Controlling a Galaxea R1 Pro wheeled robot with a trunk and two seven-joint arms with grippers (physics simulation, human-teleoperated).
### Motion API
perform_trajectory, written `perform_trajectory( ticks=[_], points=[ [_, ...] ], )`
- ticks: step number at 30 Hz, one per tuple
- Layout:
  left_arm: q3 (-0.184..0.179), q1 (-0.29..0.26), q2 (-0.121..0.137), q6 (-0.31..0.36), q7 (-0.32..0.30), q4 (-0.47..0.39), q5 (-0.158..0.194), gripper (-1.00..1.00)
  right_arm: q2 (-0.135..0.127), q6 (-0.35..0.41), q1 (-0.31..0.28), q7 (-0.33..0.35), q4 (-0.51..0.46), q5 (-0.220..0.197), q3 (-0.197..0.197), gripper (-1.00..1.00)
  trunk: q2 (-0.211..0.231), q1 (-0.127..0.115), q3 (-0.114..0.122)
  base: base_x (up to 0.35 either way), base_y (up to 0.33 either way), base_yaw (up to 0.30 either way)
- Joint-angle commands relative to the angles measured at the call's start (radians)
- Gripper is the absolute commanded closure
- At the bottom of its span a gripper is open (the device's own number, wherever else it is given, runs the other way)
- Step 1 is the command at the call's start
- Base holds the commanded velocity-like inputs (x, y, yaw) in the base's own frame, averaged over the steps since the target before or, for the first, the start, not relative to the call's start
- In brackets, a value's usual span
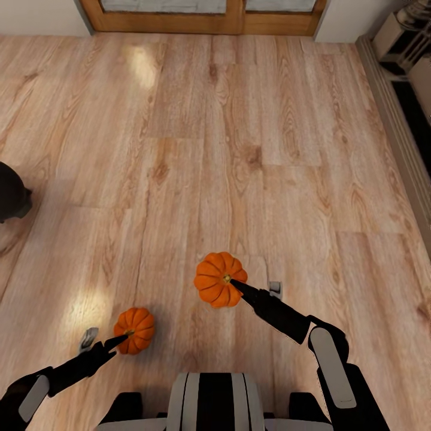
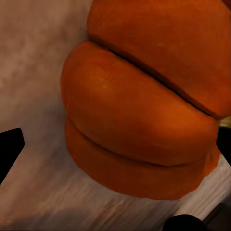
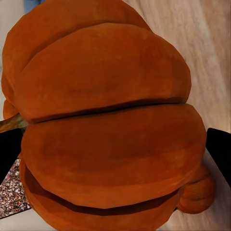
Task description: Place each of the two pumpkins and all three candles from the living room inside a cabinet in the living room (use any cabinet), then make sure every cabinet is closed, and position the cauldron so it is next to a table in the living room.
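Nearest, the left gripper (image 1: 115,342) is closing on the smaller-looking pumpkin (image 1: 135,330), its fingers straddling the fruit. Slightly farther right, the right gripper (image 1: 239,287) is clamping the second pumpkin (image 1: 219,279), which is hiding one finger. Both pumpkins are crowding the wrist views, blocking the surroundings. Far left, the black cauldron (image 1: 12,193) is sitting half cut off on the wood floor (image 1: 239,120).

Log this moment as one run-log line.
left gripper: open around left pumpkin | right gripper: shut on right pumpkin | cauldron: floor, left edge
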Motion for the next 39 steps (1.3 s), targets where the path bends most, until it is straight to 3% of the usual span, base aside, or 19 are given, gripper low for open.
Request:
perform_trajectory(
  ticks=[1,14,15,39],
  points=[
    [0.001,0.0,0.0,-0.006,0.002,0.0,-0.008,-1.0,0.0,0.0,0.0,0.0,0.0,-0.002,0.0,1.0,0.0,0.0,0.0,0.087,-0.079,0.0],
    [0.002,0.0,0.001,-0.007,0.002,-0.001,-0.008,-1.0,0.0,0.0,-0.001,0.0,0.0,-0.002,0.001,1.0,0.0,0.0,0.0,0.082,-0.009,0.0],
    [0.002,0.0,0.001,-0.007,0.002,-0.001,-0.008,1.0,0.0,0.0,-0.001,0.0,0.0,-0.002,0.001,1.0,0.0,0.0,0.0,0.004,0.0,0.0],
    [0.003,0.0,0.001,-0.015,0.002,-0.001,-0.008,1.0,0.0,0.0,0.0,0.0,0.0,-0.002,0.001,1.0,0.0,0.0,0.0,0.0,0.0,0.0]
  ],
)
